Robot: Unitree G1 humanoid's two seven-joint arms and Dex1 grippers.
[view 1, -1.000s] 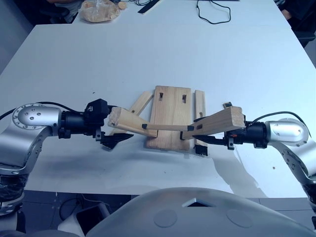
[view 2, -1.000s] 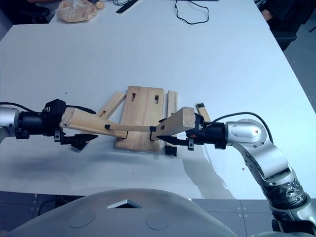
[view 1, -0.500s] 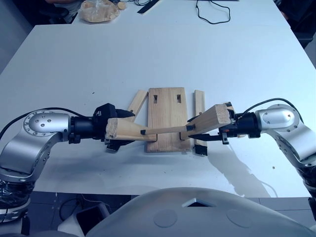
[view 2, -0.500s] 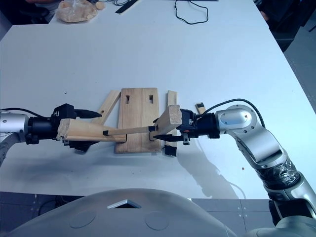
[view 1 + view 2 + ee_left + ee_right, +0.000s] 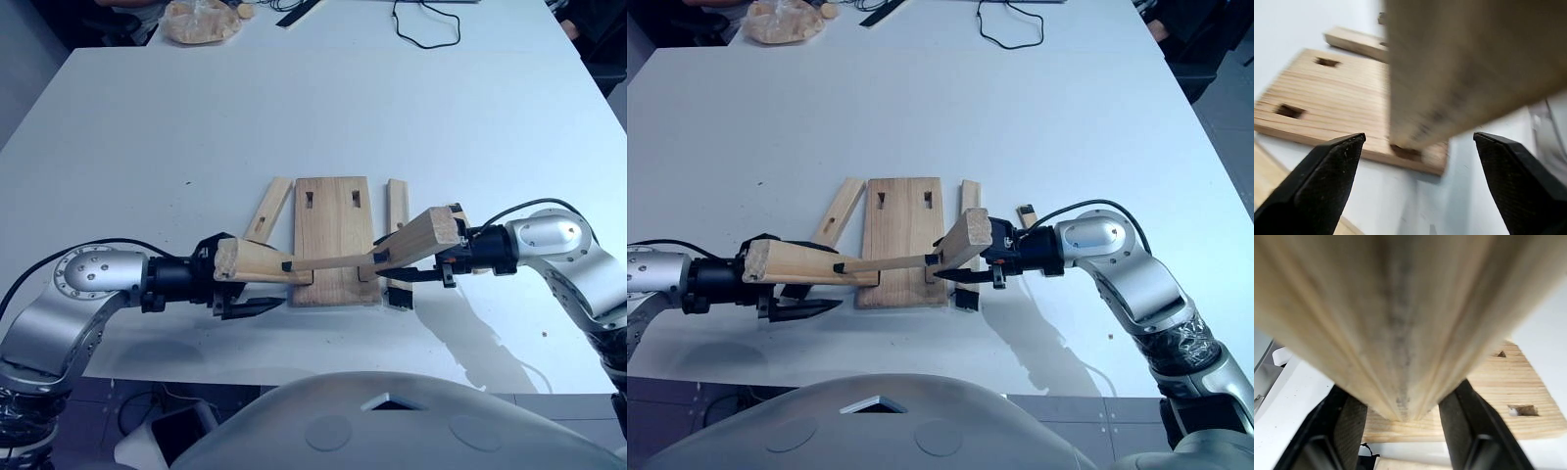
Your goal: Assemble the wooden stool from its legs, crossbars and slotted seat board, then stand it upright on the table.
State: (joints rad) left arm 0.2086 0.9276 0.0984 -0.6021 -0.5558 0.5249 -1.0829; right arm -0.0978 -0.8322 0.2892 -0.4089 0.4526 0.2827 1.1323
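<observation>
Left jaws around left leg (image 5: 253,261), spread wide, perhaps clear | right jaws clamp right leg (image 5: 419,238)

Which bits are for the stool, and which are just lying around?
For the stool: seat board, left leg, right leg, crossbar joining them, three loose wooden bars.
Just lying around: plastic bag, black cable.

White table (image 5: 470,117) carries the slotted seat board (image 5: 333,225) between two wooden bars (image 5: 397,201).

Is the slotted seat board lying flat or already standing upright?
Lying flat: the seat board rests with its broad face on the table, its slots facing up.
</observation>
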